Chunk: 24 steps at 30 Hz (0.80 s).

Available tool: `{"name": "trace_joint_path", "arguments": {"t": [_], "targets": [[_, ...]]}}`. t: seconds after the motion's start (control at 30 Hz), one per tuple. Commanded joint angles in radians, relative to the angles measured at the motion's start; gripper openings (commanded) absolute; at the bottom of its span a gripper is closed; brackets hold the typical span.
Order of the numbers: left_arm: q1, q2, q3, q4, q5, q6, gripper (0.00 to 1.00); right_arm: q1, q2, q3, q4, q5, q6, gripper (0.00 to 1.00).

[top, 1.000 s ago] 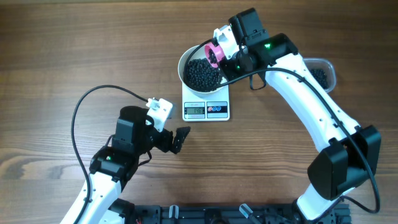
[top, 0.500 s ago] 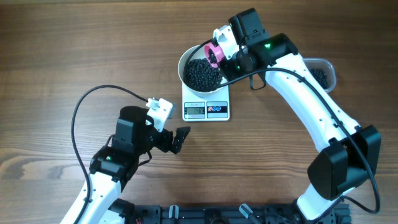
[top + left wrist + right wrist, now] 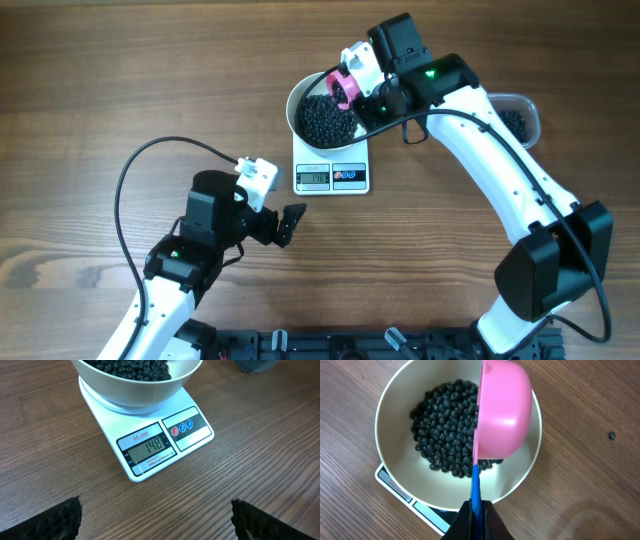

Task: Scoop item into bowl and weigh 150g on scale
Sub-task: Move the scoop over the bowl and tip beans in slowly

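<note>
The white bowl [image 3: 292,112] sits on top of the small white scale [image 3: 332,177], on the far side of the brown wood tabletop [image 3: 100,80]. The black beans [image 3: 320,120] lie in a heap in the bottom of the bowl, and the bowl's white wall shows all around them. The scale's little screen [image 3: 148,450] reads 148, and three round buttons [image 3: 182,427] sit beside it. The right tool [image 3: 477,515] is pinched tight together on the thin blue handle [image 3: 475,485] of a pink scoop [image 3: 505,415]. The scoop hangs over the right side of the bowl, above the beans, tipped up on its side with its round back facing the wrist camera. The left tool [image 3: 287,225] is spread wide apart and holds nothing. It is low over the tabletop, near the front left corner of the scale, not touching it, and its two black bumpy pads [image 3: 50,520] point at the screen. A clear tub [image 3: 530,100] with a few more beans in it stands to the right, partly hidden by the right arm. One stray bean [image 3: 612,435] lies alone on the tabletop, right of the bowl
</note>
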Motion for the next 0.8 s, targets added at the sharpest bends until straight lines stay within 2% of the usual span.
{"name": "trace_joint_path", "arguments": {"t": [0.0, 0.4, 0.77], "targets": [[-0.002, -0.001, 0.019, 0.002, -0.003, 0.011, 1.0, 0.003, -0.034, 0.025, 0.006, -0.024, -0.016, 0.04], [-0.002, -0.001, 0.019, 0.002, -0.003, 0.012, 1.0, 0.003, -0.034, 0.025, 0.033, 0.05, -0.017, 0.04], [-0.002, -0.001, 0.019, 0.002, -0.003, 0.012, 1.0, 0.003, -0.034, 0.025, 0.045, -0.042, -0.013, 0.04]]}}
